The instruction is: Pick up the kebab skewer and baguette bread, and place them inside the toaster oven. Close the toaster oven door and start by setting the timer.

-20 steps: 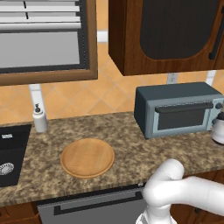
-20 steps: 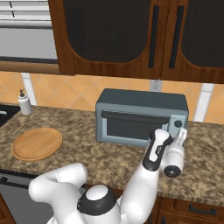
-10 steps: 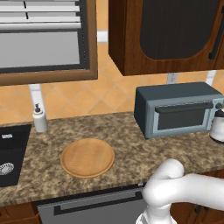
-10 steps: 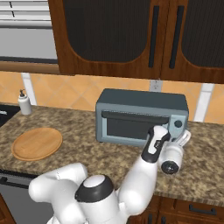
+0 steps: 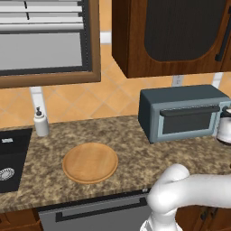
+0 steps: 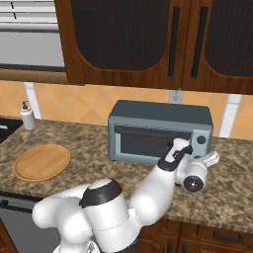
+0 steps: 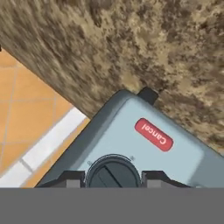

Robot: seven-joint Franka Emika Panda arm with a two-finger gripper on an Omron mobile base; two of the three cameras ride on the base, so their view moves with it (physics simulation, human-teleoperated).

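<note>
The toaster oven (image 5: 180, 113) (image 6: 158, 131) stands on the granite counter against the wall. The toaster oven door (image 5: 187, 122) (image 6: 148, 143) is up and closed, its glass dark. My gripper (image 6: 186, 146) (image 7: 113, 177) reaches to the oven's right control panel. In the hand view a round dark knob (image 7: 113, 169) sits between the two finger tips, which press on its sides. A red Cancel button (image 7: 153, 134) lies just past it. The kebab skewer and baguette bread are hidden.
A bare round wooden plate (image 5: 90, 162) (image 6: 42, 161) lies left of the oven. The white jug-like shape right beside my hand is part of my own arm. A soap dispenser (image 5: 41, 122) and a sink (image 5: 11, 158) are at the far left, with wall cabinets overhead.
My hand has edged up and in toward the oven's right panel. The oven, plate and other things have stayed put.
</note>
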